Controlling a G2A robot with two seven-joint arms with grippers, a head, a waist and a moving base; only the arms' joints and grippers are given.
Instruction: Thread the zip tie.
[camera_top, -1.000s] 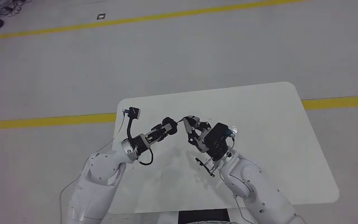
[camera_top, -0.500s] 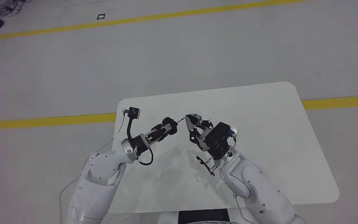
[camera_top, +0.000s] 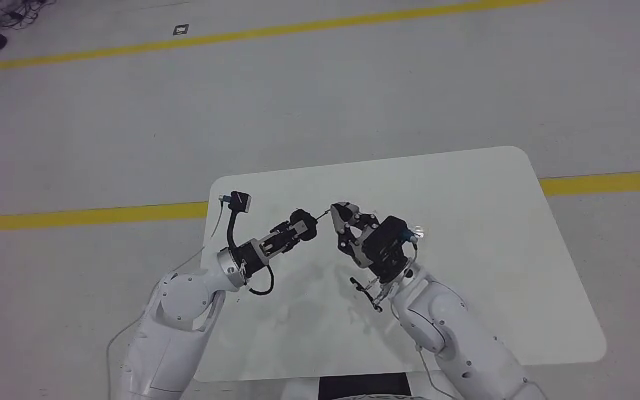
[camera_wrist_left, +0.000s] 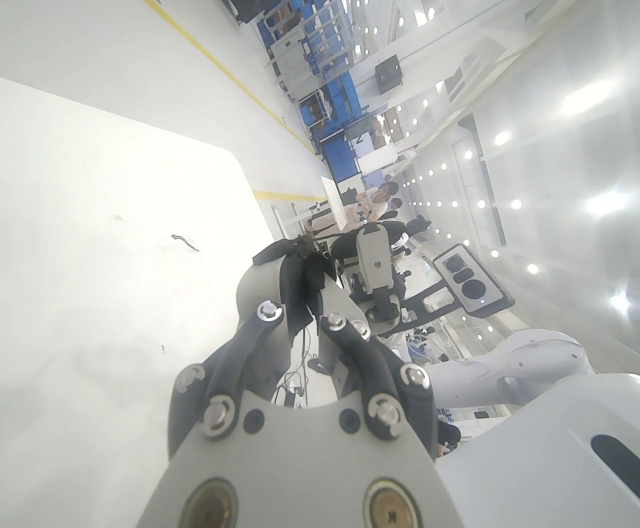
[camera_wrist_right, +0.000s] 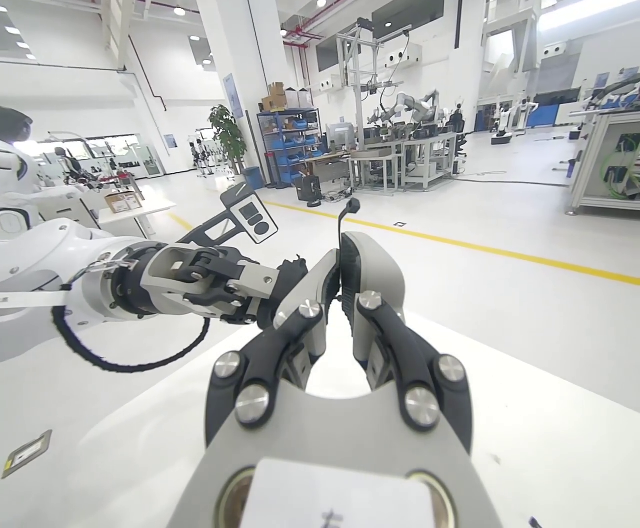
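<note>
Above the white table (camera_top: 480, 220) the two grippers meet tip to tip. My right gripper (camera_wrist_right: 341, 250) is shut on a black zip tie (camera_wrist_right: 343, 227), whose head (camera_wrist_right: 354, 205) sticks out past the fingertips. In the top view the zip tie (camera_top: 322, 213) runs as a thin dark line from the right gripper (camera_top: 343, 212) to the left gripper (camera_top: 305, 220). My left gripper (camera_wrist_left: 300, 250) has its black pads pressed together on the strap's other end. From the right wrist the left gripper (camera_wrist_right: 295, 267) sits just behind the right one's finger.
A small black scrap (camera_wrist_left: 185, 242) lies on the table beyond the left gripper. The table's rounded corner (camera_wrist_left: 240, 165) and the floor with a yellow line (camera_top: 300, 30) lie past it. Open tabletop stretches to the right of the arms.
The right arm has shifted slightly toward the left gripper. The left arm has stayed where it was, and both grips are unchanged.
</note>
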